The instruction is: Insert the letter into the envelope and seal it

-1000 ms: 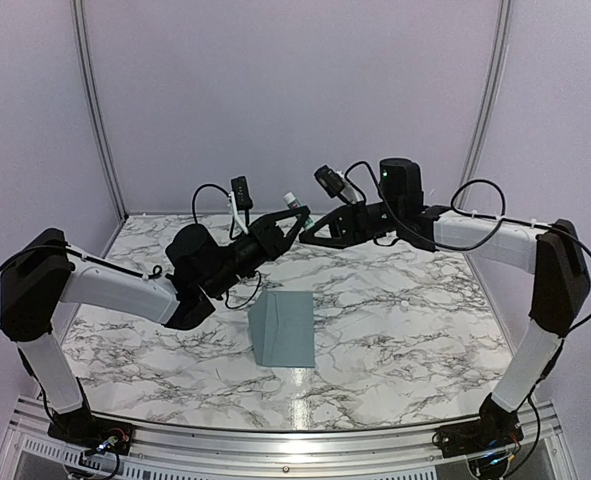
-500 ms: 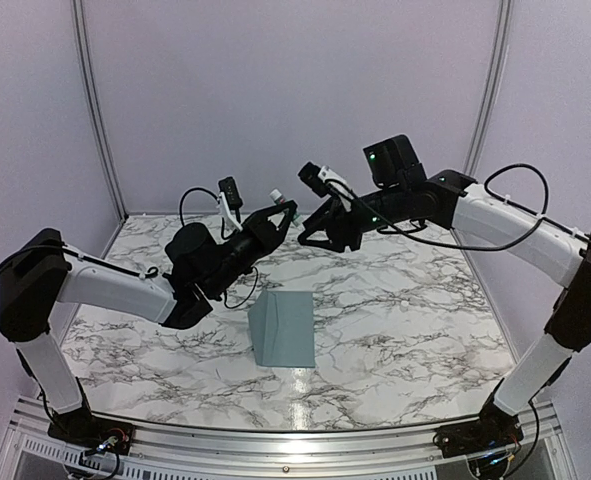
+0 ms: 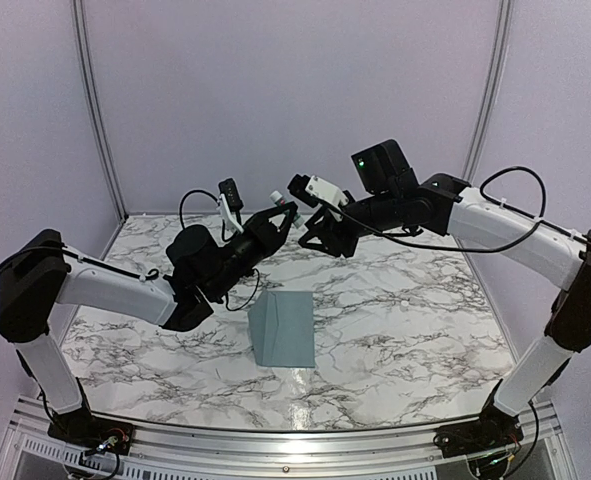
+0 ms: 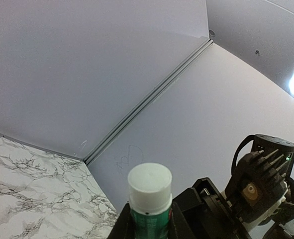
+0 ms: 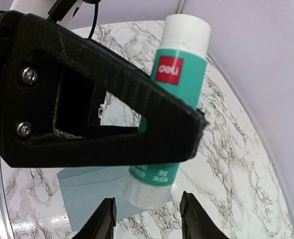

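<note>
1 envelope [image 3: 282, 328], 1 glue stick [image 5: 180, 82], 2 arms [image 3: 115, 290] [image 3: 505, 230].

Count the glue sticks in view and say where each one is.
1. The glue stick is gripped in the fingers of the left gripper, raised above the table, one end just ahead of the open right gripper. No other shows.

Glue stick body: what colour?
Teal-green cylindrical plastic glue stick, white cap, red logo patch; clearest in right wrist view.

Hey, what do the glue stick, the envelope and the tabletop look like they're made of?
Glue stick: smooth plastic, probably; white cap, glossy teal printed label.
Envelope: matte blue-grey paper, flat with crisp edges.
Tabletop: marble-patterned, slightly glossy; real stone or printed laminate, can't tell.
</note>
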Controlling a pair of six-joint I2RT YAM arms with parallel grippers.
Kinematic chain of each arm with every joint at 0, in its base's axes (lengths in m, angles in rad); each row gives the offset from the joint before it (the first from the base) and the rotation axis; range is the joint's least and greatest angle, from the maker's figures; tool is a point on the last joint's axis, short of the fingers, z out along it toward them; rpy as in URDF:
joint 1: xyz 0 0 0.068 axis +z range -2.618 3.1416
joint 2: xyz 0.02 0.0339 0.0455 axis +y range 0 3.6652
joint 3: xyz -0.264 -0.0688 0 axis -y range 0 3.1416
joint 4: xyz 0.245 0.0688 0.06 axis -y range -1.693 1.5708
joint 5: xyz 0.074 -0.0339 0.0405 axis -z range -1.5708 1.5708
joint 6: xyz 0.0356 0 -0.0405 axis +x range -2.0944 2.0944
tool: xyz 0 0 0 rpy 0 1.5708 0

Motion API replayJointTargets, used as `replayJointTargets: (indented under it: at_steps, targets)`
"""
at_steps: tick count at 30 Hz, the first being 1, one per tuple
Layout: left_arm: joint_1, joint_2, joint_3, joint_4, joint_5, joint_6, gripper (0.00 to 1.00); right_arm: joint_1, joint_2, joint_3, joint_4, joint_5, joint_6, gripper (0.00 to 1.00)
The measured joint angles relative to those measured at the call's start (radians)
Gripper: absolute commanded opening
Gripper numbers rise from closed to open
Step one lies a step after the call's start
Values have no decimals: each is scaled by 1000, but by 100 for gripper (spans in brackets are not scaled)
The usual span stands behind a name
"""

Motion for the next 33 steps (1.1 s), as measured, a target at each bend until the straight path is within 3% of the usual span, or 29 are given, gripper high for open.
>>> replayJointTargets:
  at_steps: [14,24,29,33]
  targets:
    - [-2,11,6,-1,1,-16,0,5,8,58,24,-2,-3,34]
    - [-2,11,6,-2,0,-16,0,5,34,63,25,4,14,36]
    - [-2,11,6,-2,-3,-13,0,6,46,63,23,13,19,25]
    - [-2,11,6,-1,-6,-12,0,10,46,63,18,15,29,8]
